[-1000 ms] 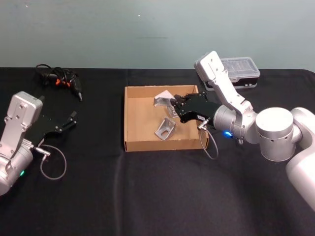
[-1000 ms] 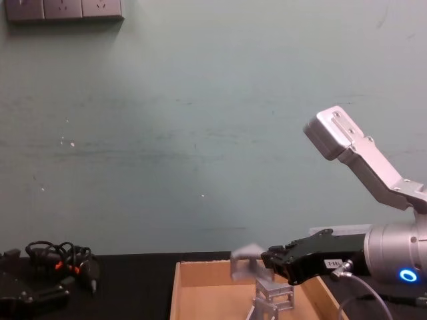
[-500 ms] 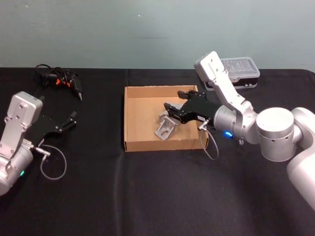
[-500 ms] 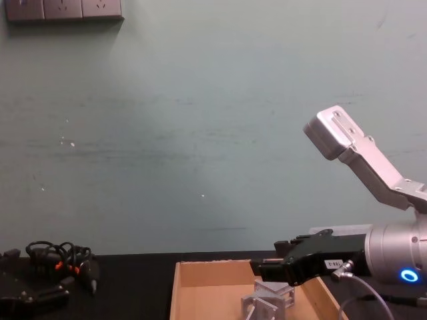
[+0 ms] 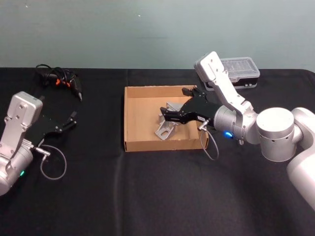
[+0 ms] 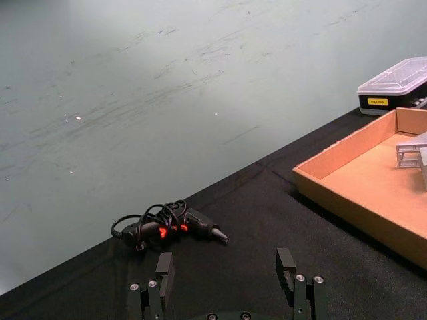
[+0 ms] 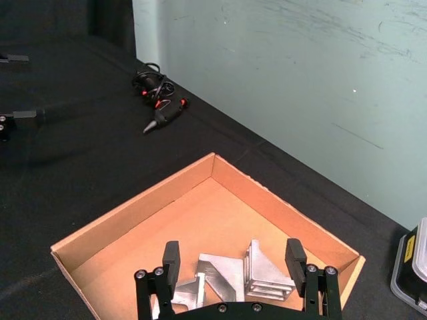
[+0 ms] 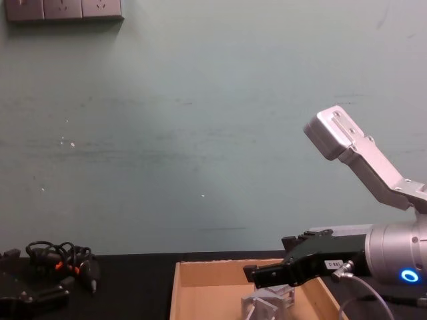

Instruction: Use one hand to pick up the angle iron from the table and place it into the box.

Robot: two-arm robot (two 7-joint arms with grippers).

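Angle iron (image 5: 166, 129) pieces lie inside the box (image 5: 133, 119), with my right gripper (image 5: 173, 107) spread wide and empty above them.

My fingers (image 7: 171, 257) hang over the metal, clear of the box walls. My left gripper (image 5: 73, 121), also open, hovers well apart over the bare black table (image 5: 147, 191).

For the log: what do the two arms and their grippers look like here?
Both arms are silver-grey with rounded joints and a boxy pale housing near the wrist. Each ends in a black two-finger gripper: left gripper, right gripper. A thin grey cable loops from each wrist. The right arm shows a blue light ring, the left arm a small green one. A small white label sits on the right gripper.
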